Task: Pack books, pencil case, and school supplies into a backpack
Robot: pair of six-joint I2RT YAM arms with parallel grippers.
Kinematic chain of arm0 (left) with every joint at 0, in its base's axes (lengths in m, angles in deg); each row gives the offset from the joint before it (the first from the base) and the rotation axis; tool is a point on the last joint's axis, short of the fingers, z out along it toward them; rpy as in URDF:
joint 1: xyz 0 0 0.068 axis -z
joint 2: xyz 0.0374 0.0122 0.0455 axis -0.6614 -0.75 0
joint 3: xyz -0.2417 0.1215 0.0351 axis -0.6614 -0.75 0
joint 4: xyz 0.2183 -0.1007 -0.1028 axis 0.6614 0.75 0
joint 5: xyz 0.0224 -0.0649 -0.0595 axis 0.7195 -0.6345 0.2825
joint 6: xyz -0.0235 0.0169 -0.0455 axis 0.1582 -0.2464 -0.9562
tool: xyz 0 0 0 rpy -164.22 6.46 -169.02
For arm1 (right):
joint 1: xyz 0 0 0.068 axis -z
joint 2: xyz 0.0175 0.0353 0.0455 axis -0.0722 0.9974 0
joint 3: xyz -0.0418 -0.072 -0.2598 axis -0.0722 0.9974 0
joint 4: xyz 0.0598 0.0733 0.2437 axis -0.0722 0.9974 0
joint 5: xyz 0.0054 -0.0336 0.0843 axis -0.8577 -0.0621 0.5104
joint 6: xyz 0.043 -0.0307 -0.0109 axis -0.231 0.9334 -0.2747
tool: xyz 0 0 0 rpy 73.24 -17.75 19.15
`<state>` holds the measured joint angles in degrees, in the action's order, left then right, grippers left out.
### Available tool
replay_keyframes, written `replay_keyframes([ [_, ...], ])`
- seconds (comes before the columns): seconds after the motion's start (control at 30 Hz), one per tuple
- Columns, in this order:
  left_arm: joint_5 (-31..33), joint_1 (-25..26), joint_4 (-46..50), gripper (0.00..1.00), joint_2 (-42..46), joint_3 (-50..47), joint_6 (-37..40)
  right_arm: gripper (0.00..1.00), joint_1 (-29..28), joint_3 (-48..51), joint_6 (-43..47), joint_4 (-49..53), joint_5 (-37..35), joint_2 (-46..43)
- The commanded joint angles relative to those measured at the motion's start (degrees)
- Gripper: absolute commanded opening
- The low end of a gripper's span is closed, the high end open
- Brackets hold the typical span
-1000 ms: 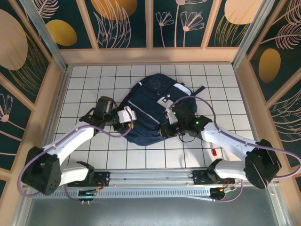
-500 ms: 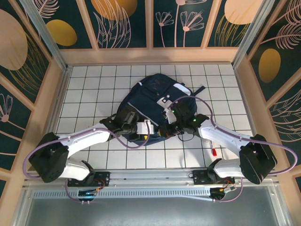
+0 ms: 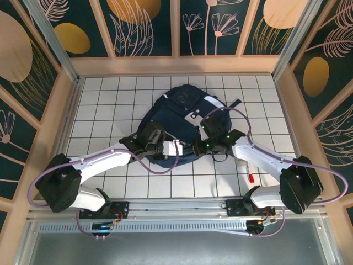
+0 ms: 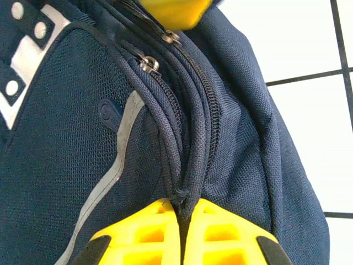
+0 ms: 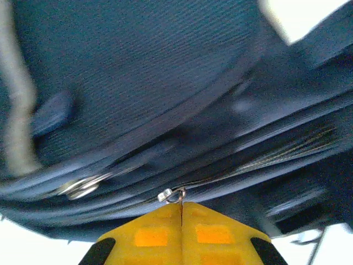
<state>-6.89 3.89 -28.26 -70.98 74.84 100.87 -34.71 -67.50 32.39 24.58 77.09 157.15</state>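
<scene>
The navy backpack [image 3: 179,116] lies flat in the middle of the table, its zippered edge toward the arms. My left gripper [image 4: 182,203] is shut on a fold of fabric at the backpack's zipper seam [image 4: 190,138]. My right gripper [image 5: 181,203] is shut on a small metal zipper pull [image 5: 172,195]. In the top view the left gripper [image 3: 183,148] and the right gripper [image 3: 194,147] meet at the backpack's near edge. A short red pen [image 3: 251,178] lies on the tiles to the right. The books and the pencil case are out of view.
One more metal zipper pull hangs on the seam above my left fingers. A black strap [image 3: 234,104] trails off the backpack's far right side. White tiles [image 3: 99,105] surround the bag, and wooden walls [image 3: 176,65] ring the table.
My left gripper has swung right from the backpack's left side to its near edge and shut on the seam fabric. The right gripper stayed shut and shifted slightly with the bag's edge.
</scene>
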Motion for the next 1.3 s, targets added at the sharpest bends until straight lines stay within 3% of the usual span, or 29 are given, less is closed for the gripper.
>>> replay_keyframes([
  [0.0,-3.24,-0.46,1.44,0.00,3.57,-2.37,1.63,0.00,2.25,-2.41,2.13,0.98,-15.68,2.91],
  [0.17,-5.28,-0.54,-0.44,0.00,6.87,-5.85,1.37,0.00,5.92,-5.07,0.98,-3.39,-16.88,7.40],
  [0.47,-8.31,-0.47,2.92,0.00,12.20,-6.67,-4.99,0.00,9.12,-5.59,4.07,-6.06,-9.49,6.66],
  [0.5,-9.52,-0.48,3.21,0.00,12.64,-6.36,-6.31,0.04,9.75,-5.44,4.22,-6.53,-7.95,6.19],
  [0.53,-10.71,-0.47,3.09,0.09,13.00,-6.18,-7.41,0.14,10.34,-5.59,4.60,-6.59,-6.13,5.95],
  [0.57,-11.90,-0.49,2.77,0.35,13.43,-6.09,-8.62,0.24,11.10,-6.17,5.18,-6.02,-2.32,5.68],
  [0.6,-12.53,-0.48,1.97,0.48,13.81,-6.17,-9.74,0.31,11.94,-6.76,6.12,-5.24,2.00,5.43],
  [0.63,-12.57,-0.49,1.57,0.51,14.15,-5.97,-10.39,0.36,12.34,-7.14,7.16,-4.47,5.31,5.06],
  [0.7,-10.34,-0.48,3.24,0.57,14.64,-4.20,-11.27,0.43,12.62,-7.70,9.85,-2.83,9.08,3.69],
  [0.83,-3.42,-0.47,11.67,0.61,13.99,1.05,-9.01,0.46,12.64,-8.12,13.76,-1.13,8.17,0.62],
  [1.07,6.77,-0.47,28.20,0.48,5.46,7.24,3.71,0.50,12.66,-5.60,16.08,-4.43,7.44,-4.50],
  [1.27,11.89,-0.47,22.65,0.57,3.72,5.63,6.04,0.51,12.64,-5.73,16.23,-3.29,7.95,-4.43],
])
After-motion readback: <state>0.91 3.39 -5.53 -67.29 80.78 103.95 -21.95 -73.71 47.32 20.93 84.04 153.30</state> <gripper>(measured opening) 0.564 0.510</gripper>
